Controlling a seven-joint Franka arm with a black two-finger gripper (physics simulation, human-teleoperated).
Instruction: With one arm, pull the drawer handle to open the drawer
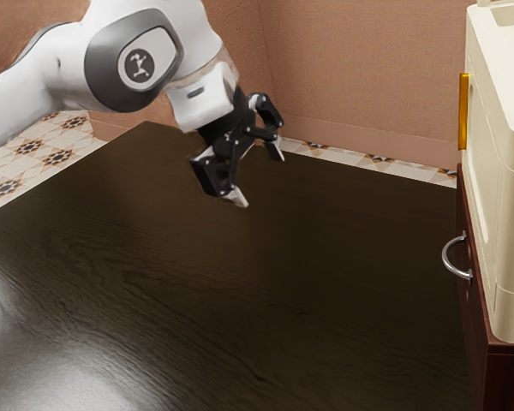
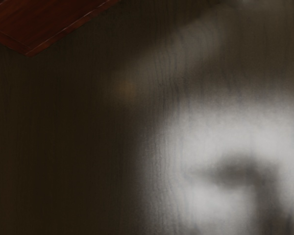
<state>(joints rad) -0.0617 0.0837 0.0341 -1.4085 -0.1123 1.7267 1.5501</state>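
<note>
Exterior view: the black two-finger gripper [image 1: 258, 176] hangs above the dark table [image 1: 240, 308], slightly above the centre of the frame, its fingers spread apart with nothing between them. The white arm [image 1: 176, 43] reaches in from the upper left. Well apart from the gripper, at the lower right of the frame, the curved metal handle [image 1: 446, 257] projects from the reddish-brown drawer front [image 1: 475, 317], which appears closed. Above stands a cream unit [image 1: 507, 197] bearing a yellow bar [image 1: 463, 111], probably not the part to be pulled. Wrist view: a reddish-brown wooden corner [image 2: 44, 24], presumably of the same cabinet, occupies the upper left of the frame, beside the table surface.

Handling, as judged: the handle is rigid and smooth, so the pads may slide along it; its middle, where the bow stands farthest from the front, offers the best hold, one finger on either side. The drawer likely runs with moderate resistance and favours a straight, steady pull; a skewed one could bind it. The step in hand is the approach, with the grasp to follow
</note>
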